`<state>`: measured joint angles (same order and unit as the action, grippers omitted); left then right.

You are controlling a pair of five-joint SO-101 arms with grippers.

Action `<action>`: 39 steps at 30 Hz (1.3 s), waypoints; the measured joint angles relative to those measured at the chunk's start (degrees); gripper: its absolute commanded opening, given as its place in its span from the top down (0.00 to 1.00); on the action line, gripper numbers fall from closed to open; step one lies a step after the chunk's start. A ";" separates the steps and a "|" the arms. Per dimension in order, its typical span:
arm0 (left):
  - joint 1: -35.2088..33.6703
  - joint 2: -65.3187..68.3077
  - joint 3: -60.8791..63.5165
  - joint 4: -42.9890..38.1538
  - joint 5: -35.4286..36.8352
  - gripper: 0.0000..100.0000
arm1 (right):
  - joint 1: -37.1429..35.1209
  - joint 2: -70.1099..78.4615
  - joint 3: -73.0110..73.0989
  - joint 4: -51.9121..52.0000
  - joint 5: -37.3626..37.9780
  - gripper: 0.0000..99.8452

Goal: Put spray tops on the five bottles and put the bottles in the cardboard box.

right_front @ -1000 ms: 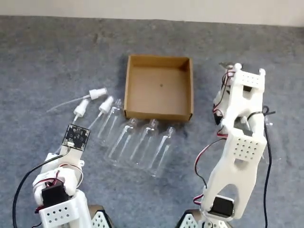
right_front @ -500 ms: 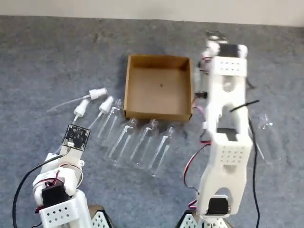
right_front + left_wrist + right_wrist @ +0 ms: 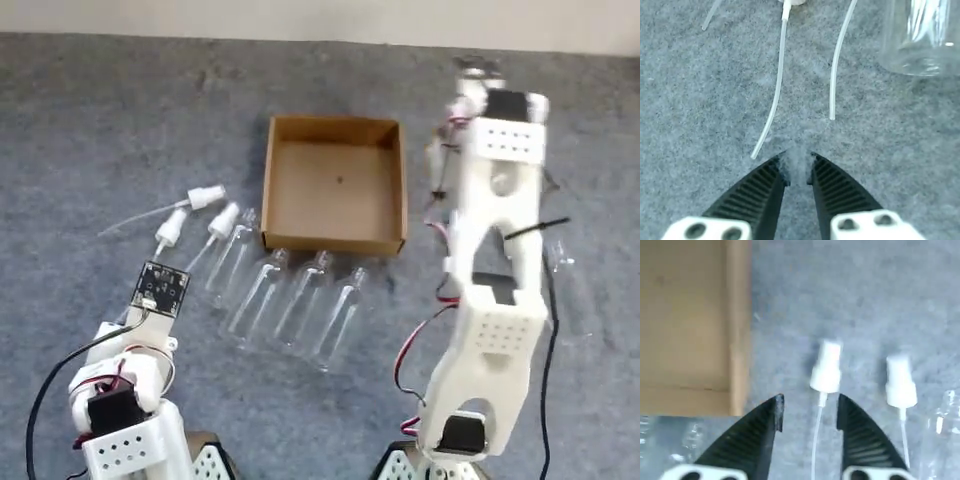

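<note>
Right hand (image 3: pixel 807 412) released, tips flanking a spray top (image 3: pixel 826 371) beside the cardboard box (image 3: pixel 737 340); left hand (image 3: pixel 797 167) barely parted, empty, over tabletop (image 3: pixel 700 100).

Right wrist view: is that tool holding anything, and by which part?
Nothing is held. The right tool is open, its fingers on either side of the thin tube of a spray top without gripping it.

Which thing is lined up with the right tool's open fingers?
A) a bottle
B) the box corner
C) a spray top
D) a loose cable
C: in the right wrist view a white spray top lies just ahead of the right tool, its tube passing between the open fingers, with the box off to one side.
</note>
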<state>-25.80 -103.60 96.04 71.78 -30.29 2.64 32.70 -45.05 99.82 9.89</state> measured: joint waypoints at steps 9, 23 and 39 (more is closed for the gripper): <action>0.00 0.00 0.00 0.00 0.00 0.99 | 0.18 4.48 12.84 -8.44 1.23 0.84; 0.00 0.00 0.00 0.00 0.00 0.99 | 0.62 8.88 12.84 -10.73 1.23 1.00; 0.00 0.00 0.00 0.00 0.00 0.99 | -6.59 -19.96 37.89 -7.03 -0.26 1.00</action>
<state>-25.80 -103.60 96.04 71.78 -30.29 -3.96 12.75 -7.16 92.79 9.63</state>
